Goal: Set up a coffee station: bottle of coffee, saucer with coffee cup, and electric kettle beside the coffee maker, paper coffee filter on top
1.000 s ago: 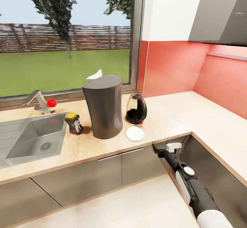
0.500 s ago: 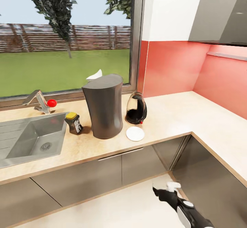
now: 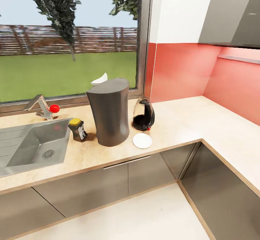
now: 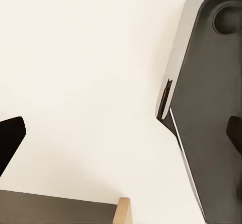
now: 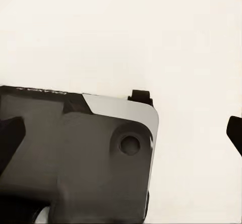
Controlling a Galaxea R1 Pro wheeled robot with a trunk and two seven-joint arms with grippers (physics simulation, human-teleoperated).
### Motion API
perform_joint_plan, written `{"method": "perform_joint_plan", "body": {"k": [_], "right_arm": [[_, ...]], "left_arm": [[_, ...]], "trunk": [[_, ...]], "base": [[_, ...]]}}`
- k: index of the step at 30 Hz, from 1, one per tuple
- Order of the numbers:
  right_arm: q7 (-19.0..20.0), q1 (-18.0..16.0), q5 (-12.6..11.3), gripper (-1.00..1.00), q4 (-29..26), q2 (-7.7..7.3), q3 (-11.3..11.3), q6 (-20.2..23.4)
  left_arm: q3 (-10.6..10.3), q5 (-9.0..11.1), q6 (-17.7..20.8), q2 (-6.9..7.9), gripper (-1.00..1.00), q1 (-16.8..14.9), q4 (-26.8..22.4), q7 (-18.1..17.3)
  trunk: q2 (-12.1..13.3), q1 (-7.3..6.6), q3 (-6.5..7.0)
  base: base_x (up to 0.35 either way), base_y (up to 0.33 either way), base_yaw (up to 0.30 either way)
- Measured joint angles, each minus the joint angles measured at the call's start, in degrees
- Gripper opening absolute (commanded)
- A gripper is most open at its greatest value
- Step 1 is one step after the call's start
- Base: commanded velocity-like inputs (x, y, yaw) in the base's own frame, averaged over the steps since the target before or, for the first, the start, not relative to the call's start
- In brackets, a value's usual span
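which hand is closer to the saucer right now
Left, tentatively. The left hand hangs open over floor beside what looks like a grey wood-edged cabinet panel below the countertop holding the saucer; the right hand faces floor and the robot's base.

Even, bright daylight fills the head view, coming through the window behind the countertop. Shadows are soft and short: a faint one pools beside the coffee maker and under the countertop's edge. The cabinets carry a dull sheen, without hard glare. The wrist views are somewhat blurred, and the head view has slight edge bending. Both wrist views are flatly lit, the pale floor nearly washed out.
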Motion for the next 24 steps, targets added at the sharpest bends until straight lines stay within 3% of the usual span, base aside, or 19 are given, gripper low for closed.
{"method": "perform_joint_plan", "body": {"k": [5, 13, 19, 24], "right_arm": [[0.6, 2.8, 0.1, 1.00, 0.2, 0.38, 0.2, 0.2], [0.7, 4.3, 0.1, 1.00, 0.1, 1.06, 0.2, 0.7], [0.7, 4.5, 0.0, 1.00, 0.1, 1.26, 0.2, 10.7], [0.6, 4.5, -0.1, 1.00, 0.1, 1.31, 0.2, 12.9]], "left_arm": [[-0.1, -0.1, 0.0, -0.05, 1.00, 0.0, 0.5, 0.0], [-0.1, 0.0, 0.0, -0.09, 1.00, 0.0, 0.6, 0.0], [-0.1, 0.1, 0.0, -0.11, 1.00, 0.0, 0.1, 0.0], [0.0, 0.0, 0.0, -0.08, 1.00, 0.0, 0.2, 0.0]], "trunk": [[0.0, 0.00, 0.00], [0.0, 0.00, 0.00], [0.0, 0.00, -0.08], [0.0, 0.00, -0.27]], "base": [[0.000, 0.000, 0.000], [0.000, 0.000, 0.000], [0.000, 0.000, 0.135], [0.000, 0.000, 0.242]]}}
